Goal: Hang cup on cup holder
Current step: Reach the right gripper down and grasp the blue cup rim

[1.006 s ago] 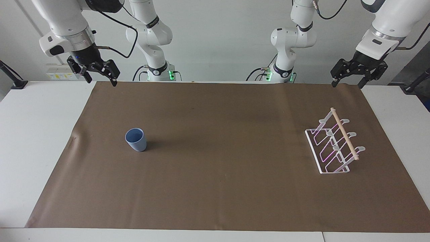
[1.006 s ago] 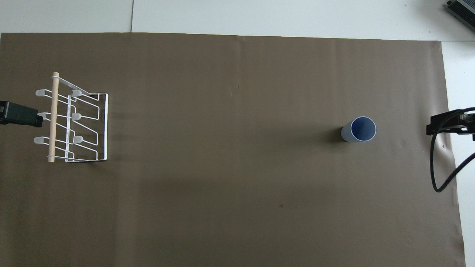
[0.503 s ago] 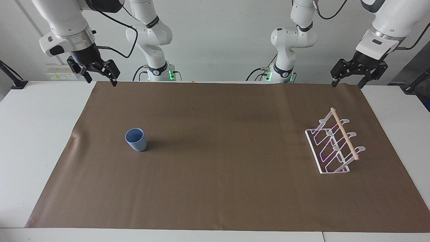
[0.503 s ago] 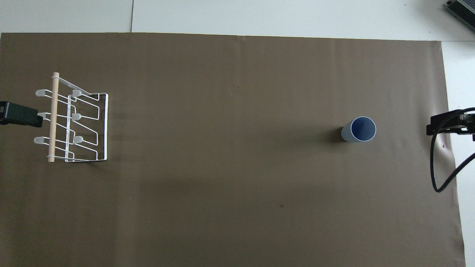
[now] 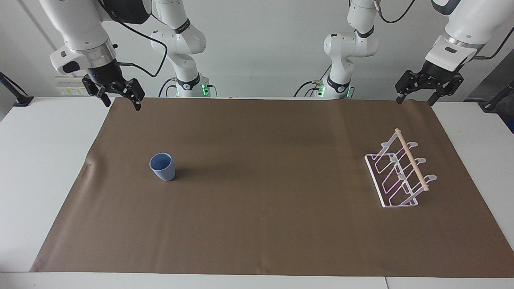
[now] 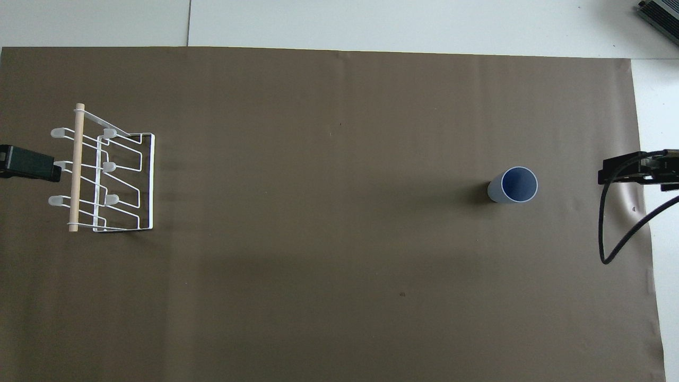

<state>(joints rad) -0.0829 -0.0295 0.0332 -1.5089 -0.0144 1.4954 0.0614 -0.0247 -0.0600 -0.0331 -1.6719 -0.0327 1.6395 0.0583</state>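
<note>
Cup (image 5: 162,167) upright, cup holder (image 5: 398,173) well apart; right claw (image 5: 122,100) and left claw (image 5: 415,98) released, raised, empty

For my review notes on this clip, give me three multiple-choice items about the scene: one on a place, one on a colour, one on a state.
1. Where does the cup stand?
A. On the brown mat, toward the right arm's end of the table
B. On the cup holder
C. On the bare white table

2. What colour is the cup?
A. Red
B. Light blue
C. Green

3. What does the right gripper hold?
A. The cup
B. The cup holder
C. Nothing; it is open in the air

Answers:
1 A: it sits upright on the mat, apart from the holder.
2 B: both views show light-blue walls.
3 C: its fingers are apart above the mat's edge; the left gripper is open too.
</note>
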